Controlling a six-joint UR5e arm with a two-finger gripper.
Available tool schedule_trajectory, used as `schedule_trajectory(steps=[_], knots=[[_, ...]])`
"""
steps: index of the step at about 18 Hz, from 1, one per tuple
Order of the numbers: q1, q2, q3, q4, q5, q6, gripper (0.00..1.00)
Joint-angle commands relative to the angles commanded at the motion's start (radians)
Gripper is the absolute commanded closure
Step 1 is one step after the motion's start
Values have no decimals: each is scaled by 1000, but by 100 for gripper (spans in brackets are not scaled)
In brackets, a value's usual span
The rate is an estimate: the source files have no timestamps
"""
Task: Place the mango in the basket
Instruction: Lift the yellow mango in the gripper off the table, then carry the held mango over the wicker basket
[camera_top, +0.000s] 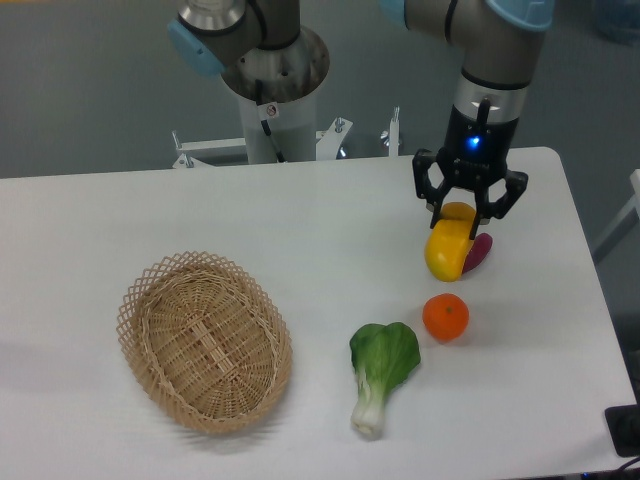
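Note:
The mango (449, 247) is a yellow-orange oblong fruit at the right of the table, its upper end between the fingers of my gripper (468, 214). The gripper stands directly over it, pointing down, with its jaws closed around the mango's top. I cannot tell whether the mango rests on the table or hangs above it. The basket (204, 340) is an oval tan wicker basket with a lattice rim at the front left of the table, far to the left of the gripper. It holds nothing.
A small purple sweet potato (479, 251) lies just behind and right of the mango. A round orange (445, 317) sits in front of the mango. A green bok choy (381, 371) lies between the orange and the basket. The robot base (272, 80) stands behind the table.

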Motion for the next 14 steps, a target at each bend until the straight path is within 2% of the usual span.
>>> schedule_trajectory(steps=[1, 5, 8, 10, 12, 14], knots=[[-11, 8, -6, -2, 0, -8, 63], [-103, 6, -6, 11, 8, -193, 62], [-178, -7, -12, 46, 9, -323, 62], [-250, -33, -21, 122, 14, -450, 62], [-304, -56, -54, 222, 21, -527, 62], [-368, -87, -71, 288, 78, -598, 62]])
